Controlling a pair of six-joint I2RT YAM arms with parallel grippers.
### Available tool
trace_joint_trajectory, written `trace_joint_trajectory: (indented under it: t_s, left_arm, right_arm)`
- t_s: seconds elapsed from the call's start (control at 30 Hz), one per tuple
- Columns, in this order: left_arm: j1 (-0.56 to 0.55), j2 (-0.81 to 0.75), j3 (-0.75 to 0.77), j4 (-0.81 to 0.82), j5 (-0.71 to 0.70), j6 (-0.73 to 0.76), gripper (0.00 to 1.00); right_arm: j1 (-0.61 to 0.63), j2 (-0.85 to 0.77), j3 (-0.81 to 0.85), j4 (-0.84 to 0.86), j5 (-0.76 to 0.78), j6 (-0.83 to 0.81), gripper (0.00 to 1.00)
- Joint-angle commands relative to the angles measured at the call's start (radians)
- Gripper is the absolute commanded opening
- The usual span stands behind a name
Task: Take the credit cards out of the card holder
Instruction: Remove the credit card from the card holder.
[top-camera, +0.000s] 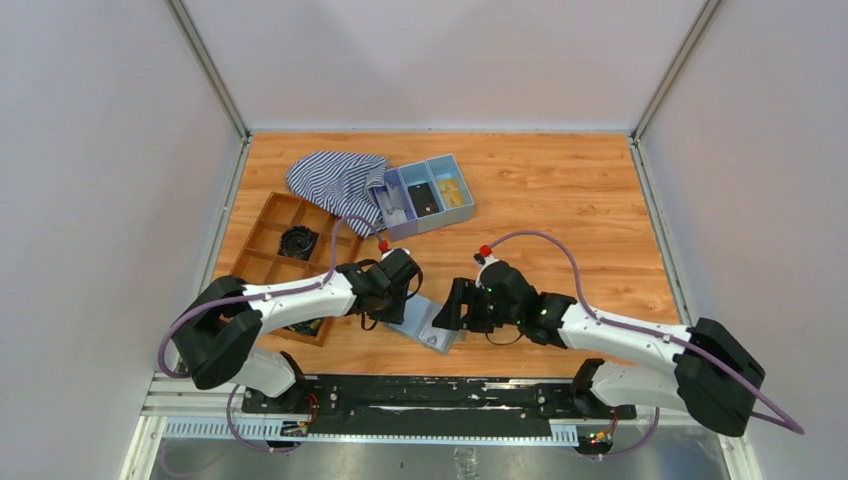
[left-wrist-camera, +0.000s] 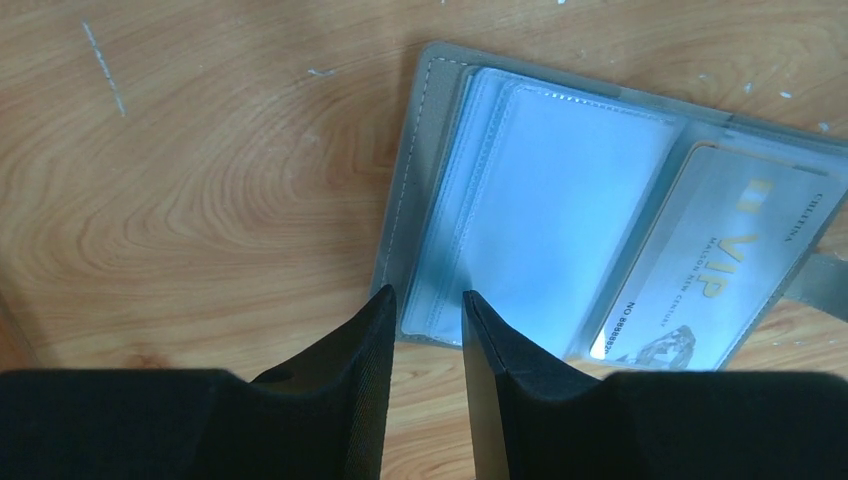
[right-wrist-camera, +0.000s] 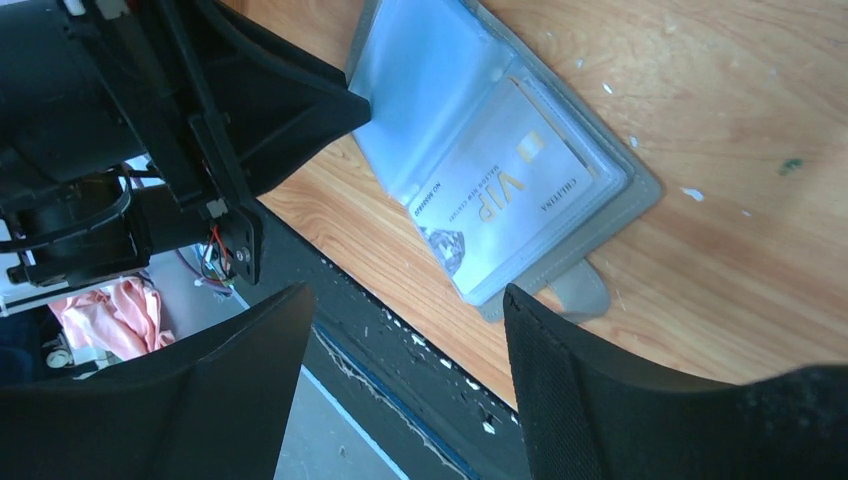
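Note:
The grey card holder (top-camera: 428, 326) lies open on the wood near the table's front edge, between my two grippers. Clear sleeves fill its inside (left-wrist-camera: 560, 200). A pale credit card (left-wrist-camera: 715, 275) marked VIP sits in the sleeve of the half nearer my right arm, also seen in the right wrist view (right-wrist-camera: 500, 190). My left gripper (left-wrist-camera: 430, 300) stands with its jaws a narrow gap apart, its tips at the edge of the other half, gripping nothing. My right gripper (right-wrist-camera: 408, 300) is open wide, empty, beside the holder's strap tab (right-wrist-camera: 585, 290).
A blue three-compartment tray (top-camera: 462, 182) and a striped cloth (top-camera: 335, 178) lie at the back. A wooden divided tray (top-camera: 262, 238) with a black item stands left, by the left arm. The black rail (top-camera: 430, 395) runs just past the table's front edge.

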Motion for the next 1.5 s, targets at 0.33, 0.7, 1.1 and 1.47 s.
trace_joint_trajectory:
  t_s: [0.33,0.7,1.1,1.47]
  left_arm:
    - [0.021,0.023,-0.071,0.124,0.08,-0.024,0.34]
    - [0.021,0.016,-0.083,0.143,0.097,-0.025,0.33]
    - [0.021,0.008,-0.098,0.164,0.126,-0.033,0.33]
    - [0.183,-0.223,-0.017,-0.072,0.153,0.013,0.33]
  right_arm:
    - [0.012,0.166,-0.064,0.162,0.0,0.09,0.73]
    - [0.015,0.233,-0.032,0.244,-0.036,0.064,0.7]
    - [0.051,0.229,0.073,0.225,-0.045,0.008,0.69]
    - [0.057,0.421,0.21,0.295,-0.094,-0.03,0.68]
